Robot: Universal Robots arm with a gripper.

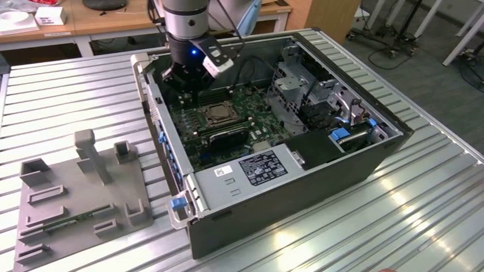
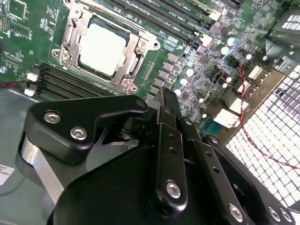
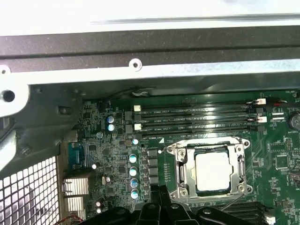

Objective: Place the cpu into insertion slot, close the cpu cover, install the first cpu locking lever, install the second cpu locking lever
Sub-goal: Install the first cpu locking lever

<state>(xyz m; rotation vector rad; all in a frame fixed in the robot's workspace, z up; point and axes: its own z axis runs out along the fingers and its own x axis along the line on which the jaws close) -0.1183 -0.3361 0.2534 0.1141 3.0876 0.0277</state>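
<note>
Exterior view, taken from its left to its right: a grey moulded plastic fixture tray [image 1: 76, 187] is noted on the ribbed metal table [image 1: 68, 96]. Next, the black gripper [image 1: 185, 82] hangs inside the open black computer case [image 1: 302, 187], over the green motherboard [image 1: 253, 116]. Toward the exterior view's right of the gripper, and apart from it, the cpu [image 1: 217, 112], a small flat square chip with a pale silvery top, is seen seated in its socket.

In both wrist views the jaws of the gripper [image 2: 165, 98] [image 3: 161, 197] are seen drawn together at the tips, with nothing held between them.

The cpu [image 2: 102, 49] [image 3: 213, 171] is framed by the cpu cover [image 2: 136, 58] [image 3: 185, 168], a thin square bright-metal plate with an open centre, which appears to be lying flat around the chip. Whether the locking levers are latched cannot be told.

Handling, as judged: the cpu is taken to be light, rigid and smooth-topped, and fragile on its underside, so it is best held by two opposite edges. The cover is judged to be stiff thin sheet, best pressed at the edge away from its hinge.
</note>
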